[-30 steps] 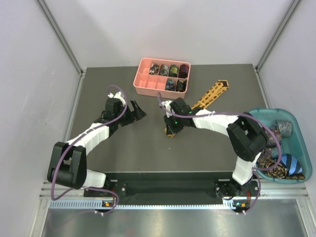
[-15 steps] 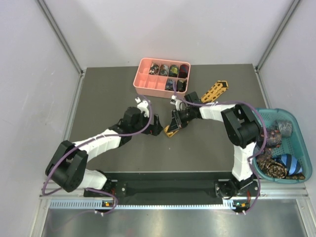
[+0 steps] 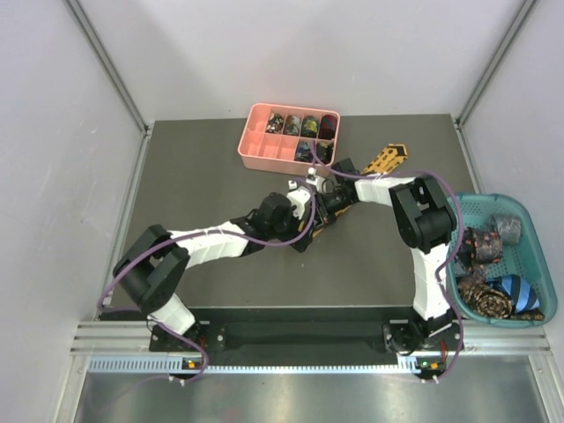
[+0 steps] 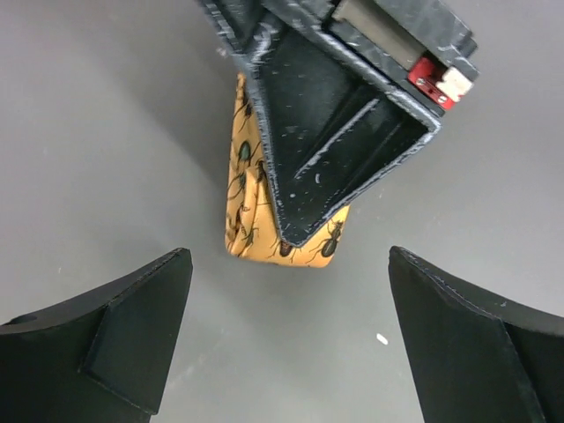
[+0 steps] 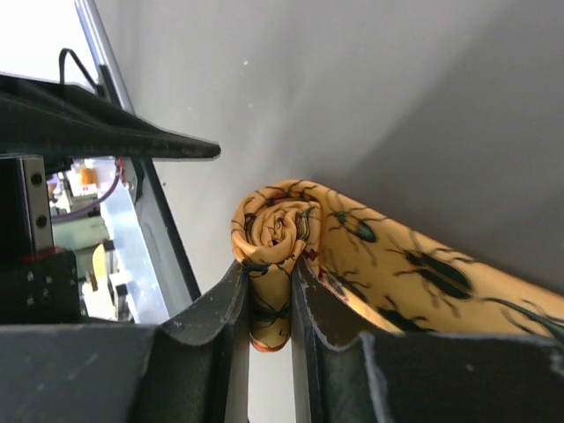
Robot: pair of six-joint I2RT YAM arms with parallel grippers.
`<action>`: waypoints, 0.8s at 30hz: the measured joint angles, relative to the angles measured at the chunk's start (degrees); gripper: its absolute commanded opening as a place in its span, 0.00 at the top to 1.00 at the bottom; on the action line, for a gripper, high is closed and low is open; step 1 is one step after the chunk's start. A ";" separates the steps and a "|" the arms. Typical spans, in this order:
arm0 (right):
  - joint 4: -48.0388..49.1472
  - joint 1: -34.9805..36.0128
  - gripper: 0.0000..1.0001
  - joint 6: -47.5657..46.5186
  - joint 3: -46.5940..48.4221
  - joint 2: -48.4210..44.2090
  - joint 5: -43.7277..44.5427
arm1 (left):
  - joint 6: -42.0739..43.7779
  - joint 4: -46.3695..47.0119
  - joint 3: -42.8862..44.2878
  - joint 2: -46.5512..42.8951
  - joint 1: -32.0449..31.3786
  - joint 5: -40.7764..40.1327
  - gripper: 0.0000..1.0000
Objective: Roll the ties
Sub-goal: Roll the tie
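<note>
A golden-yellow tie (image 3: pixel 385 161) with dark beetle print lies on the dark table, its flat end toward the back right. Its near end is wound into a small coil (image 5: pixel 280 225), and my right gripper (image 5: pixel 269 304) is shut on that coil, one finger on each side. In the top view the right gripper (image 3: pixel 327 208) sits mid-table. My left gripper (image 3: pixel 306 226) stands open just in front of it. In the left wrist view the left gripper (image 4: pixel 289 273) has its wide-apart fingers (image 4: pixel 132 326) framing the coil's end (image 4: pixel 247 220) without touching it.
A pink compartment tray (image 3: pixel 262 151) at the back holds rolled ties (image 3: pixel 300 126) in its rear cells. A teal basket (image 3: pixel 531 214) at the right edge holds loose ties (image 3: pixel 493 298). Grey walls enclose the table on three sides.
My left arm has swung from the table's left to the middle, up to the right gripper. The right gripper has barely moved and still holds the tie.
</note>
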 measured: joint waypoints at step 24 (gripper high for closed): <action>-4.55 -1.70 0.94 -2.80 2.36 1.46 2.82 | 9.60 -2.93 7.26 11.39 -1.53 -1.40 0.14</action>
